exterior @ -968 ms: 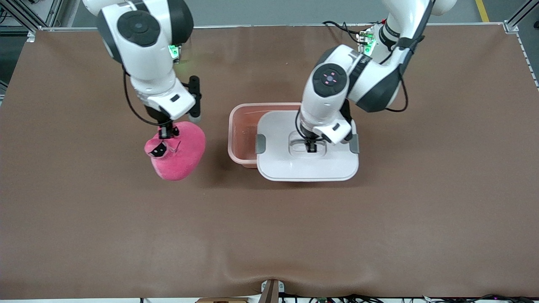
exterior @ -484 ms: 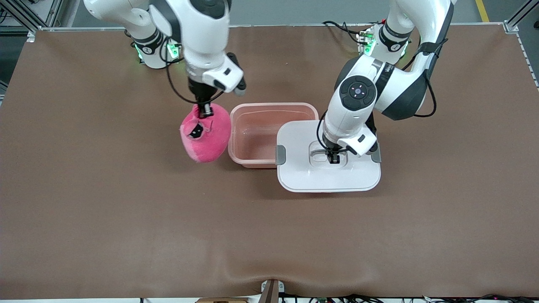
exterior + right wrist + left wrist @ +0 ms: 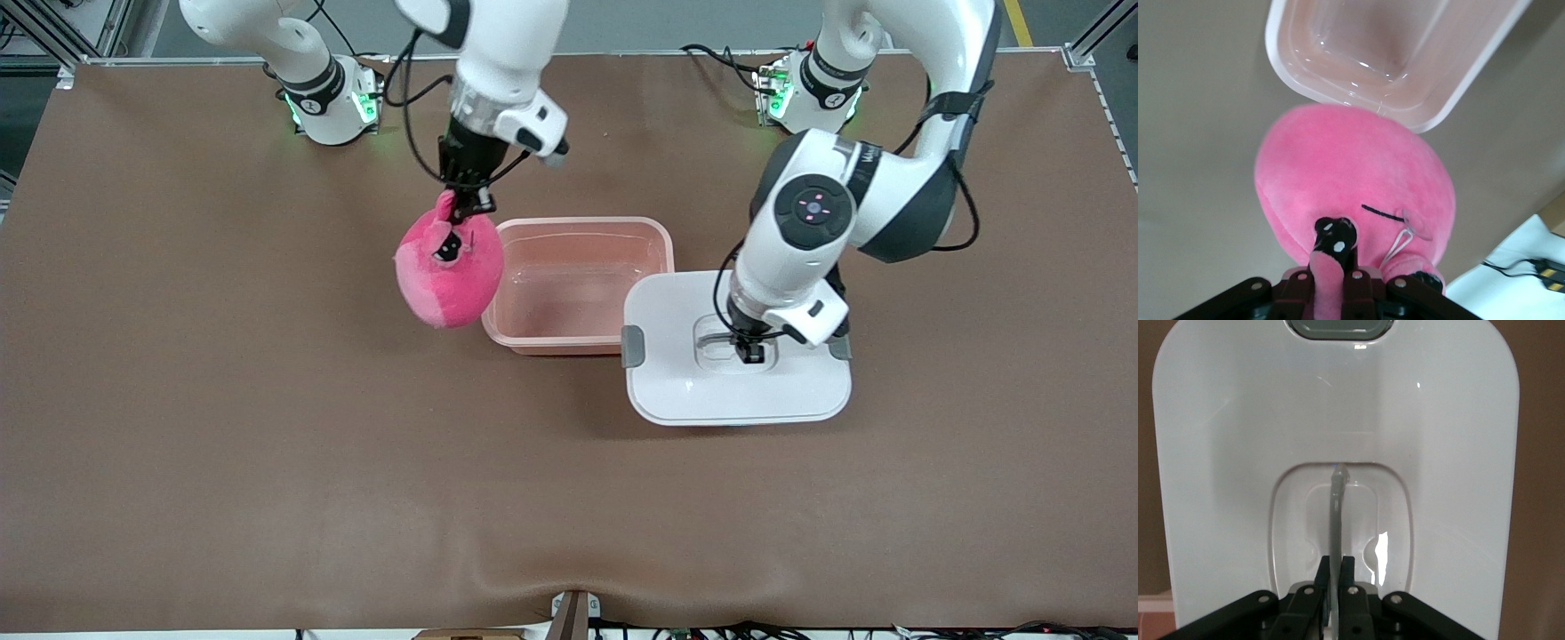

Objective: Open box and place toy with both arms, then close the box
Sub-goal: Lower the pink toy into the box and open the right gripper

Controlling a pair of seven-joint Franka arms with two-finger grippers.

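The open box (image 3: 578, 284) sits on the desk (image 3: 178, 427) with its lid (image 3: 736, 373) held up beside it by the handle in the left gripper's (image 3: 751, 356) shut jaws, so the toy (image 3: 449, 271), pinched by the right gripper's (image 3: 460, 212) jaws over the box's rim, should be carried over the middle before being let go.

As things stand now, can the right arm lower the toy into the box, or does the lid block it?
Probably yes. The left gripper holds the lid by its handle, clear of the box, whose top is open. The right gripper holds the toy over the box's rim.
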